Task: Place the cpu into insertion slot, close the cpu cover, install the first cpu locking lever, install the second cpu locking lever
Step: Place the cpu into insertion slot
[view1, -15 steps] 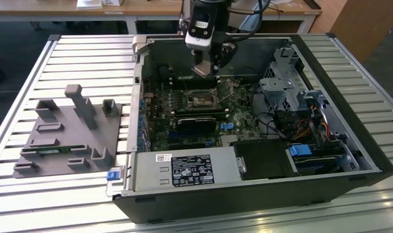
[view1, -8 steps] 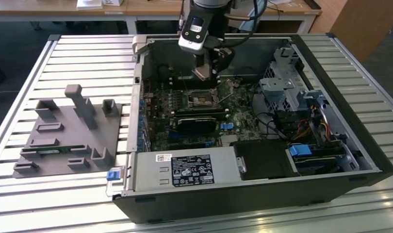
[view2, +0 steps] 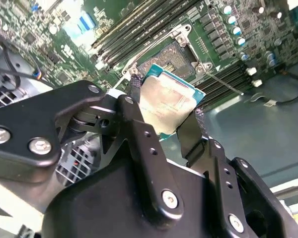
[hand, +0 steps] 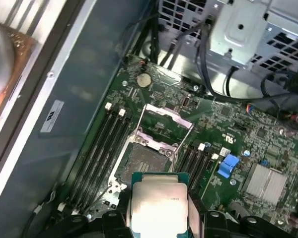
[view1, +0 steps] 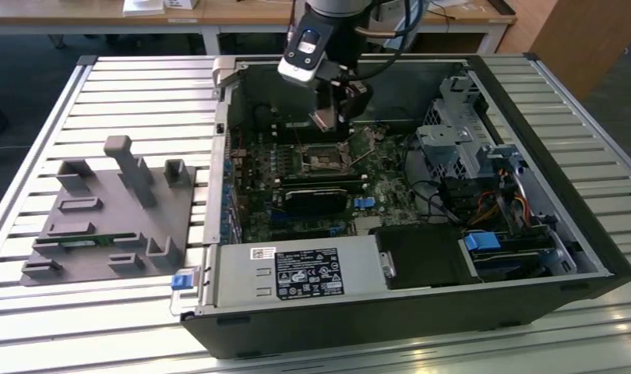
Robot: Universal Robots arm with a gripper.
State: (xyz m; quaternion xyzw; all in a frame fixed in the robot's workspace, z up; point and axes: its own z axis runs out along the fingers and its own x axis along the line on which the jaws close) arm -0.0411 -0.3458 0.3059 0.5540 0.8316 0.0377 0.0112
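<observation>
Two fingers (view2: 139, 124) of our gripper (view1: 331, 117) clamp the cpu (hand: 159, 208) near the insertion slot (hand: 144, 163); we risk bending pins if it tilts.

The bench (view1: 139, 86) is a pale metal surface of long parallel slats, and 2 things lie directly on it. An open black computer case (view1: 399, 323) lies on its side across the middle, reaching toward the edge on the exterior view's right. A grey moulded holder (view1: 97, 234) with upright posts sits just beside the case, toward the edge on the exterior view's left.
</observation>
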